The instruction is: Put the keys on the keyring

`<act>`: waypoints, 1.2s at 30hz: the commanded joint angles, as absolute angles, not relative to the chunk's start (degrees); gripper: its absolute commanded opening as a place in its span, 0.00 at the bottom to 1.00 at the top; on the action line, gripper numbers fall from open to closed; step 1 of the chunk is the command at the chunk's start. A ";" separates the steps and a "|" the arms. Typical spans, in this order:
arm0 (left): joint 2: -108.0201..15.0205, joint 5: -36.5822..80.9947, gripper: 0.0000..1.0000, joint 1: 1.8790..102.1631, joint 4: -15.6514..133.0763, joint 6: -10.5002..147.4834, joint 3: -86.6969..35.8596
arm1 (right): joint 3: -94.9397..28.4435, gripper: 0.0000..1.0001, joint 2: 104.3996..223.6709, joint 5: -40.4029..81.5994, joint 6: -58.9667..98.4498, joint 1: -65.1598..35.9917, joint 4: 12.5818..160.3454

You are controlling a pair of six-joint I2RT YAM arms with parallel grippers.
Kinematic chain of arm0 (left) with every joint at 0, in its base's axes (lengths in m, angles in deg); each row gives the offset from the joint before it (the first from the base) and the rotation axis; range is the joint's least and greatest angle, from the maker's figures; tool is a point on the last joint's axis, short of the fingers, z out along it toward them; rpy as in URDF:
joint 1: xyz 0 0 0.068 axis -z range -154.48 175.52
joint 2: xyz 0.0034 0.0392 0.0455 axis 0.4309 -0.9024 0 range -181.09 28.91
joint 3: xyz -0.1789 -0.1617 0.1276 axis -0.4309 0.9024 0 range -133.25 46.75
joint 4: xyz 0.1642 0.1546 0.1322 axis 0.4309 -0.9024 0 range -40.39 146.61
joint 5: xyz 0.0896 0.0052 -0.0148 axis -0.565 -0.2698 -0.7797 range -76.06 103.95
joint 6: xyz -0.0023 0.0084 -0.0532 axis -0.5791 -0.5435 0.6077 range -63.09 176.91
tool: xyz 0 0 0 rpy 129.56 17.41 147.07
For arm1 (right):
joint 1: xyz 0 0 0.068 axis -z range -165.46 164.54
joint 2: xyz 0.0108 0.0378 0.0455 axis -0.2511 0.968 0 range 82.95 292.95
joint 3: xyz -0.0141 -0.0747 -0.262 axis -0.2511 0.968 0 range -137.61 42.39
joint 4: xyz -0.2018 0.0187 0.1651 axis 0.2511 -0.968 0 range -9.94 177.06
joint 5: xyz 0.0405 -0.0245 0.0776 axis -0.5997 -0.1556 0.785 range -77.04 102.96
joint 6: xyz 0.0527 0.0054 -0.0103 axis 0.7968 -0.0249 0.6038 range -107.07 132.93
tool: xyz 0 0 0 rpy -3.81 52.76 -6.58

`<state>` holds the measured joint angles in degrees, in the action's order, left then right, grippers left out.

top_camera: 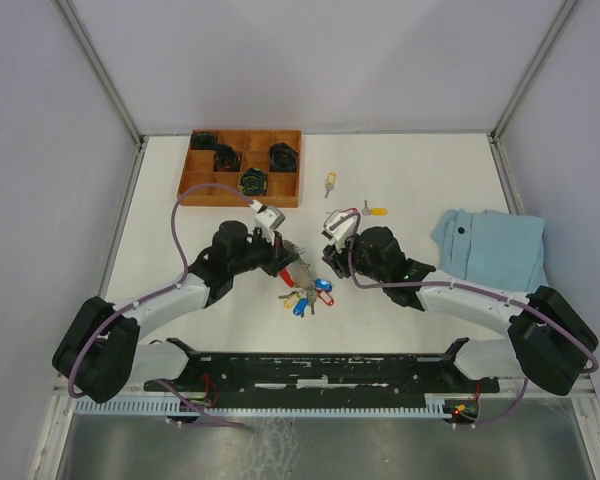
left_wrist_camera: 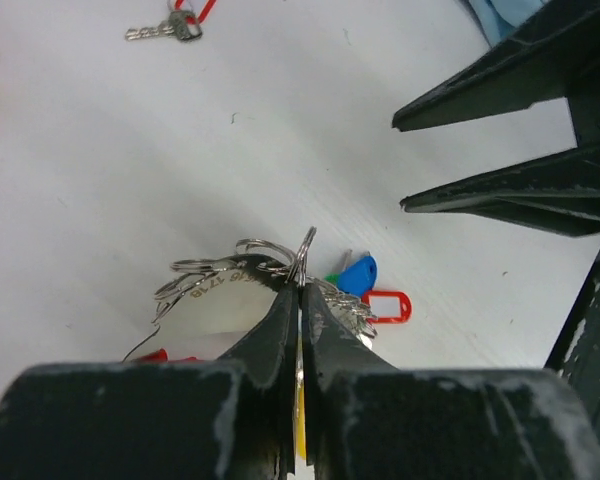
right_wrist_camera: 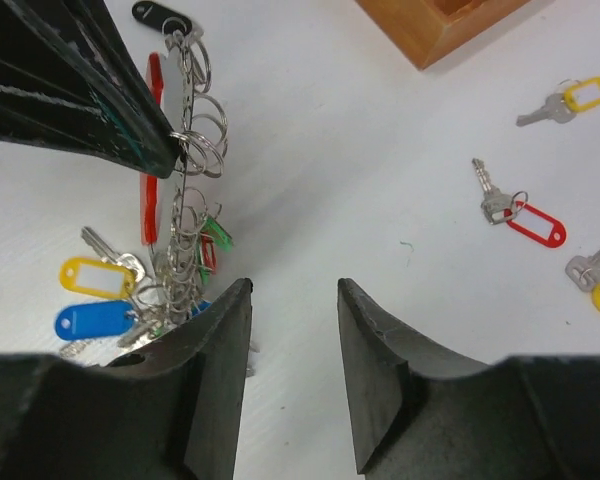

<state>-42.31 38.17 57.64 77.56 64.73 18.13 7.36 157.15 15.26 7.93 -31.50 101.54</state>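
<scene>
The keyring point(top_camera: 302, 290), a bunch of metal rings with blue, red, green and yellow tags, hangs from my left gripper point(top_camera: 284, 263) just above the table. In the left wrist view the left gripper point(left_wrist_camera: 300, 285) is shut on one of the keyring's metal rings point(left_wrist_camera: 305, 255). My right gripper point(right_wrist_camera: 295, 290) is open and holds nothing, just right of the keyring point(right_wrist_camera: 180, 210). Three loose keys lie beyond it: a yellow-tagged key point(right_wrist_camera: 567, 100), a red-tagged key point(right_wrist_camera: 520, 215) and another yellow-tagged key point(right_wrist_camera: 598, 285).
A wooden tray point(top_camera: 220, 192) holding black round objects stands at the back left. A folded blue cloth point(top_camera: 490, 245) lies at the right. The two yellow-tagged keys point(top_camera: 330, 183) point(top_camera: 376, 211) lie between them.
</scene>
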 commanded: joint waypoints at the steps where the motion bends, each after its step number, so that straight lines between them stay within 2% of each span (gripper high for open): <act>1: -42.19 31.37 0.03 57.76 66.03 77.00 10.29 | 3.34 0.48 154.60 12.97 11.89 -31.42 101.42; 5: -42.80 29.56 0.03 57.69 56.24 78.01 4.68 | 6.62 0.51 151.91 13.76 11.32 -31.42 108.17; 8: -41.87 31.86 0.03 57.65 59.85 78.14 6.06 | 7.83 0.59 152.27 13.17 12.25 -31.47 113.20; 12: -43.53 31.46 0.03 57.60 54.36 78.68 1.67 | 5.89 0.72 154.53 10.32 15.65 -30.82 113.93; 17: -42.53 33.80 0.03 57.62 51.84 76.67 0.43 | 7.47 0.76 154.53 11.71 17.13 -29.72 117.24; 18: -42.06 34.03 0.03 57.60 52.35 76.11 0.82 | 7.76 0.79 154.62 12.25 17.29 -29.61 117.84; 19: -41.69 34.25 0.03 57.62 52.53 75.49 1.02 | 7.96 0.92 155.04 12.93 17.27 -29.50 118.53; 20: -41.45 34.69 0.03 57.66 52.26 74.74 0.93 | 8.20 0.99 155.52 13.98 17.22 -29.40 119.60; 21: -41.28 35.12 0.03 57.61 52.06 73.97 0.89 | 8.55 1.00 156.10 15.72 17.51 -29.40 121.28; 28: -40.22 37.64 0.03 57.63 48.42 69.61 -0.56 | 9.38 1.00 158.75 24.79 14.86 -29.34 120.10; 31: -39.27 38.14 0.03 57.60 48.27 68.73 -0.43 | 9.80 0.95 159.73 28.74 13.30 -29.32 120.33; 33: -39.21 39.30 0.03 57.60 48.34 68.22 -0.43 | 8.97 0.89 160.93 31.03 13.56 -29.31 119.57; 36: -39.30 40.63 0.03 57.60 48.92 68.15 -0.35 | 7.60 0.71 163.46 33.38 14.09 -29.25 119.16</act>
